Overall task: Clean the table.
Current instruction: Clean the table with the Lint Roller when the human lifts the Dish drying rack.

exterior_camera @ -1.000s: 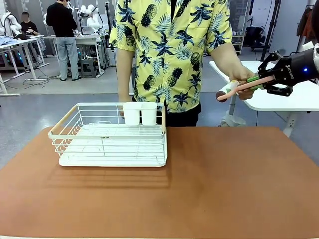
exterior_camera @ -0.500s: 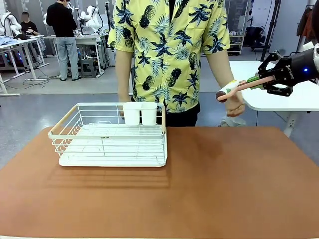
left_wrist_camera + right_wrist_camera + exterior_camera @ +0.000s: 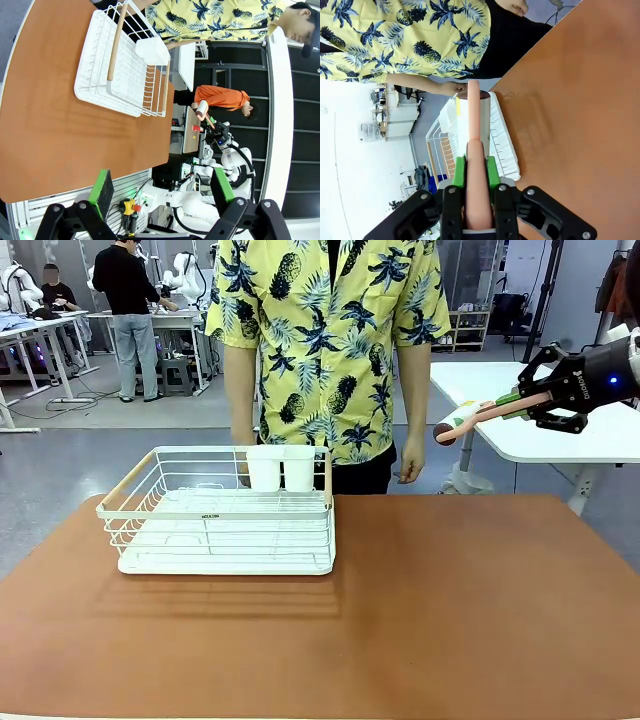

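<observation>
My right gripper (image 3: 520, 403) is clamped on the pink handle of a roller (image 3: 488, 411). It holds the tool high in the air at the right, out past the far right corner of the table (image 3: 450, 620). The white roller head and dark end cap point left towards the person. In the right wrist view the handle runs straight out between the 2 green pads (image 3: 491, 167), a firm lengthwise grip that I judge will let me lay the head flat and sweep it. The person's hand (image 3: 408, 465) hangs at their side, apart from the tool.

My left gripper (image 3: 162, 190) hangs spread wide with nothing between its fingers, high above the near left of the table.

The table itself fills the near ground, reddish-brown. The white wire rack (image 3: 215, 505) stands on its left part and is the 1 thing I see on it. The rack's basket looks empty. 2 white cups (image 3: 282, 468) hang on its far rail; I cannot tell what is inside them.
</observation>
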`<state>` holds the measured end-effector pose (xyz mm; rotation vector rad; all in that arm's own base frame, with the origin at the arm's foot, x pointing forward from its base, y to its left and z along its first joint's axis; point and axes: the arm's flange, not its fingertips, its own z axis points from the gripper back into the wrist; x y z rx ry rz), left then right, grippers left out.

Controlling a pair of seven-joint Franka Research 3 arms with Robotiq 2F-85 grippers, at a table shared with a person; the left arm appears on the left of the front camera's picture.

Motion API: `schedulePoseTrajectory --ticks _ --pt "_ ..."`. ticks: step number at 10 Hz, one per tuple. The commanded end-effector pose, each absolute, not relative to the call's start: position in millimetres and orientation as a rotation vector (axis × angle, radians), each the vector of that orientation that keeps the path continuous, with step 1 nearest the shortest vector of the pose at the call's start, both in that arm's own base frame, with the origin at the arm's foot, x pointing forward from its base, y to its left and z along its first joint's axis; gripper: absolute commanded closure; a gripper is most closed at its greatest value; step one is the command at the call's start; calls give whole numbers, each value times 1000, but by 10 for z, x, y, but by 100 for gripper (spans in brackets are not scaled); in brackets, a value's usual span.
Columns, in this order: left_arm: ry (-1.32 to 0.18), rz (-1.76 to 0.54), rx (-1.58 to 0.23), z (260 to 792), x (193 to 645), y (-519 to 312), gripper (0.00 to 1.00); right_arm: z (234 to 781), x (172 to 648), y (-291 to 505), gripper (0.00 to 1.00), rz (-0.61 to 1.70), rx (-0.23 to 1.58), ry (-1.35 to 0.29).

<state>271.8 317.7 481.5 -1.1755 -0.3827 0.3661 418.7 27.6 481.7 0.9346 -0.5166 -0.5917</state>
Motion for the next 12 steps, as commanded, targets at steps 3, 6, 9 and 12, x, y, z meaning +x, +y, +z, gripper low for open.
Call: schedulePoseTrajectory --ticks 3,6,9,12 --pt "-399 355 -1180 4805 2686 3177 0 4821 4185 285 100 -590 935 -517" --pt "-399 355 -1180 4805 2686 3177 0 4821 4185 285 100 -590 935 -517" --pt "-399 355 -1180 4805 2686 3177 0 4821 4185 285 100 -590 935 -517" --pt "-399 355 -1180 4805 2686 3177 0 4821 4185 285 100 -590 935 -517"
